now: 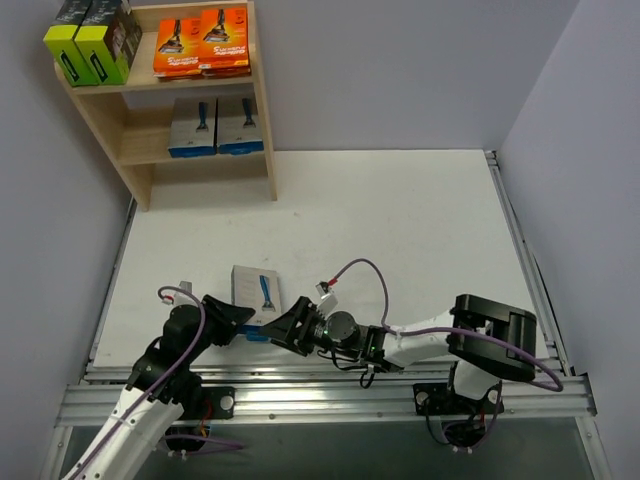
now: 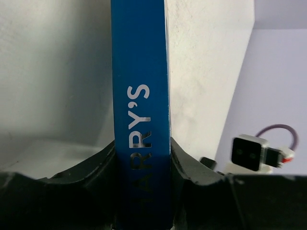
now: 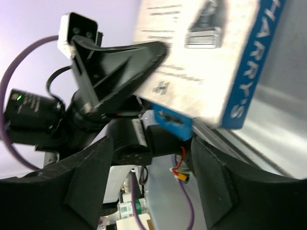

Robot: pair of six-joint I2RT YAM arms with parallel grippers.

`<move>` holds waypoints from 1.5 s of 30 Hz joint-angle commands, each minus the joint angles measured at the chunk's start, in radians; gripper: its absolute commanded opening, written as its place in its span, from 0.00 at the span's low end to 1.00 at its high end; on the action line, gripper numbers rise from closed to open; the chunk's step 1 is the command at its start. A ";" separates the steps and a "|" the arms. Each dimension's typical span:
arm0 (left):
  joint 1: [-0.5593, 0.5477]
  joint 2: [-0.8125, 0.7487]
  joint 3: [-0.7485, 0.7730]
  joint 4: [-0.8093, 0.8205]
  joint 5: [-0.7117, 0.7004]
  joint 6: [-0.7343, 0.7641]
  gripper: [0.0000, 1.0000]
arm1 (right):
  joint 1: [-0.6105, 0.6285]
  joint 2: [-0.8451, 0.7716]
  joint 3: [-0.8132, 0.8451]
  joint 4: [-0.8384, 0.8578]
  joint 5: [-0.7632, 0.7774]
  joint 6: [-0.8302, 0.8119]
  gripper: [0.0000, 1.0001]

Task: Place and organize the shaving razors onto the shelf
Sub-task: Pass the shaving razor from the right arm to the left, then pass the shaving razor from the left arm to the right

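The left arm (image 1: 135, 415) and right arm (image 1: 425, 345) pair white links with black joint housings. The left tool (image 1: 243, 322) and right tool (image 1: 282, 326) are black, with broad matte fingers (image 3: 91, 177). Purple cables (image 1: 365, 270) loop along both arms. A small green light (image 3: 18, 97), perhaps a status lamp, glows on one housing.

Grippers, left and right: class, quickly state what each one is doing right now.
Left gripper: closed on the grey razor pack, gripping its blue edge from both sides.
Right gripper: open, holding nothing.
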 commanded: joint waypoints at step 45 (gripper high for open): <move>0.024 0.168 0.256 0.373 0.376 0.141 0.26 | -0.411 -0.259 0.237 -0.102 -0.292 -0.225 0.00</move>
